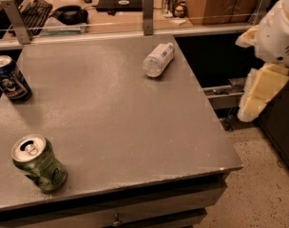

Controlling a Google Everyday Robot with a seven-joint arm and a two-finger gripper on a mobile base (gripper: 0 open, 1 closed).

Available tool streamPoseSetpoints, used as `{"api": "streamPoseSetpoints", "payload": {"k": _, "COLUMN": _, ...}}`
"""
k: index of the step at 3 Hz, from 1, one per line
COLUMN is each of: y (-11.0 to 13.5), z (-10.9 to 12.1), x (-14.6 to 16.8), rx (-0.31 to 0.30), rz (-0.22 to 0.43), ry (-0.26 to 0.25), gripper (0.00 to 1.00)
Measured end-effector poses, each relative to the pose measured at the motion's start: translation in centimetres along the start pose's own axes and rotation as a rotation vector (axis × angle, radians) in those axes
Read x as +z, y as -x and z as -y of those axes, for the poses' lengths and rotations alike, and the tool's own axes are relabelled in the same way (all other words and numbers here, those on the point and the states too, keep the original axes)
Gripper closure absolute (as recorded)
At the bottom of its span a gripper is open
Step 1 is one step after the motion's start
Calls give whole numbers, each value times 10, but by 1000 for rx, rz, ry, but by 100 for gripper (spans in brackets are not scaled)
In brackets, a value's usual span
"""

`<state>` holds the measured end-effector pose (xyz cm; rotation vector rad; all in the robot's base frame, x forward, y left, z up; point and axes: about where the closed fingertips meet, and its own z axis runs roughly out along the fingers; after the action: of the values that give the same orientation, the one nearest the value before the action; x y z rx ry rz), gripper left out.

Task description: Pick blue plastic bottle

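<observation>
**Bottle lies on its side at the far right of the tabletop; gripper hangs off the right edge**

The blue plastic bottle (158,60) lies on its side on the grey tabletop (116,127), in the far right part of the surface. It is clear, with a whitish label, and its pale cap points toward the far right corner. Nothing touches it.

The gripper (254,99) is off the tabletop, out past its right edge and above the floor, well apart from the bottle. It shows as pale yellow and whitish parts hanging below the white arm (277,27) at the right border of the view. It holds nothing and is open.

2 drink cans stand on the left side of the tabletop. A dark blue can (10,78) stands at the left edge, about level with the bottle. A green can (38,163) with an opened top stands near the front left corner. Both are well apart from the bottle and from each other.

A drawer knob (117,219) shows below the near edge of the tabletop. Beyond the far edge runs a low rail with metal posts (148,12), and behind it a desk carries a keyboard (36,11) and headphones (68,14). The speckled floor (249,198) shows at the near right.
</observation>
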<state>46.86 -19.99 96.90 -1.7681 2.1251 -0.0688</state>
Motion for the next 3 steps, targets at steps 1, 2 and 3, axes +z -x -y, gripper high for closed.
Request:
{"api": "streamPoseSetpoints", "payload": {"k": 1, "y": 32, "z": 40, "x": 38, "rx": -89, "rz": 74, "ry": 16, "gripper": 0}}
{"api": "streamPoseSetpoints", "payload": {"k": 2, "y": 68, "z": 80, "x": 75, "rx": -175, "rz": 127, "ry": 32, "gripper": 0}}
{"api": "streamPoseSetpoints", "payload": {"k": 3, "y": 103, "z": 113, "x": 102, "rx": -235, "rz": 185, "ry": 41, "gripper": 0}}
